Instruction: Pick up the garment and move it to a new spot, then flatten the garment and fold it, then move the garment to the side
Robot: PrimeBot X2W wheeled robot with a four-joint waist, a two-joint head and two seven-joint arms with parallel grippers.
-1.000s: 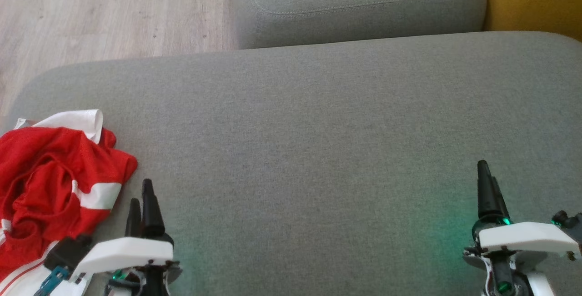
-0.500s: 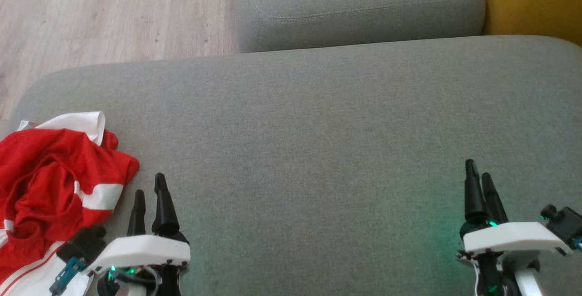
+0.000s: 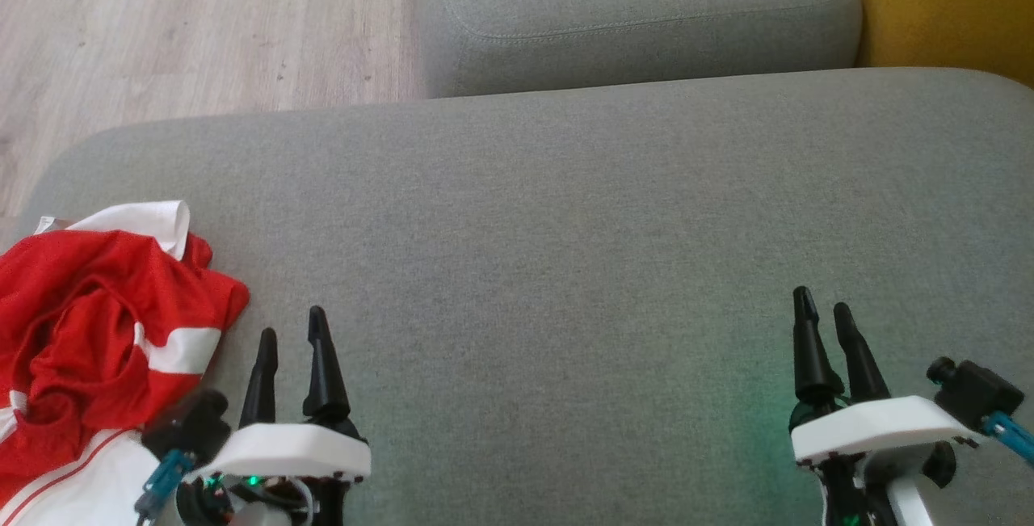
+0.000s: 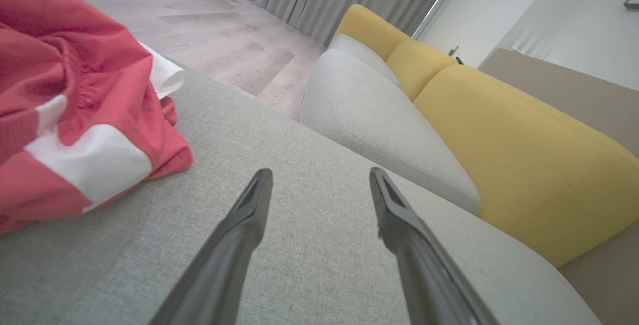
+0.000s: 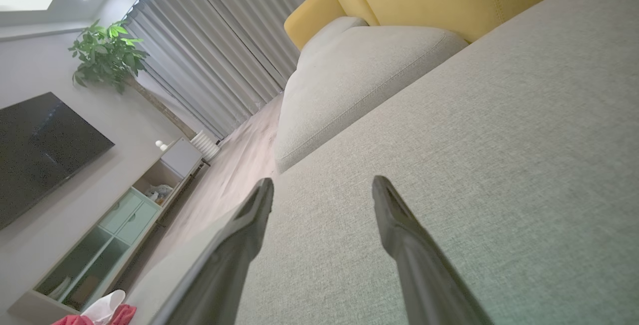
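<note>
Seeing crumpled red-and-white mesh garment (image 3: 97,308) heaped at left end of grey fabric sofa cushion (image 3: 565,227). Got left tool (image 3: 292,322) released, empty, just beside it. Got right tool (image 3: 822,300) released, empty, near cushion's right end.

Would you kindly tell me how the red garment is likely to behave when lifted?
Probably floppy: the garment lies crumpled in soft folds, so it should drape from a single pinch. Likely light, since the cloth looks thin. Its trailing part may drag on the sofa.
</note>
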